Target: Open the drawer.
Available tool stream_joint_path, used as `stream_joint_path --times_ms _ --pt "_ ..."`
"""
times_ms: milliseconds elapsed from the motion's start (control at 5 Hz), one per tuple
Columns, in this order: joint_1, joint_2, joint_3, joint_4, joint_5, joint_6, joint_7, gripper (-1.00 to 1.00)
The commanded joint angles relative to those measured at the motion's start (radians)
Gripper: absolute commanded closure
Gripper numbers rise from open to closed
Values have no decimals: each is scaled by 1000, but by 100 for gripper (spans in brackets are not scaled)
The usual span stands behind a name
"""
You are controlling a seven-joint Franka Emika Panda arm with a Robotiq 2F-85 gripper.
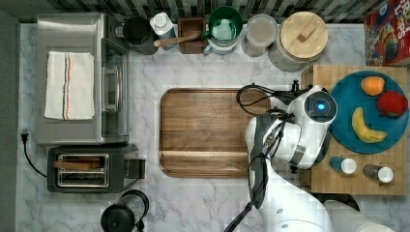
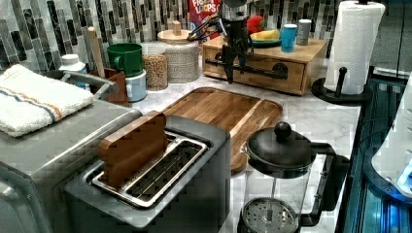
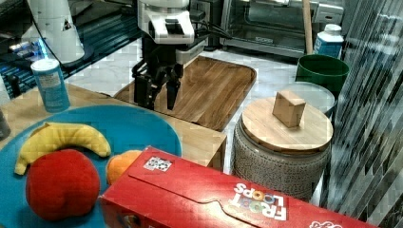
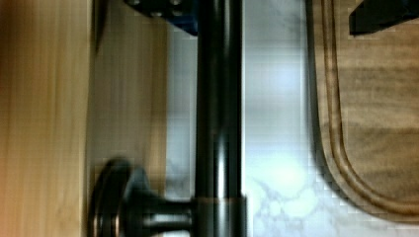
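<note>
Franka hand (image 2: 234, 73) hanging with fingers spread wide, straddling the black bar handle (image 4: 219, 118), bamboo drawer (image 2: 252, 68) sitting shut on the marble table (image 1: 203, 203), walnut cutting board (image 1: 208, 131) lying just beside it.

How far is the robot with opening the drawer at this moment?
Done: the gripper has reached the black bar handle, jaws open, one on each side of it. In hand: the grasp, not yet closed. Left: closing and pulling, since the drawer front sits flush with its wooden box.
</note>
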Motion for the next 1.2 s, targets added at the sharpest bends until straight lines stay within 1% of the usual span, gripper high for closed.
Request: stream_joint_path --times_ms 200,400,800,1000,1200 --pt "91 4 129 3 98 55 20 -100" --pt "151 -26 117 -53 72 103 144 -100" --pt "160 -61 165 -46 101 -9 178 -100" --pt "180 -86 170 -70 117 -15 204 -100" --pt "191 -111 186 -93 109 -21 261 -100"
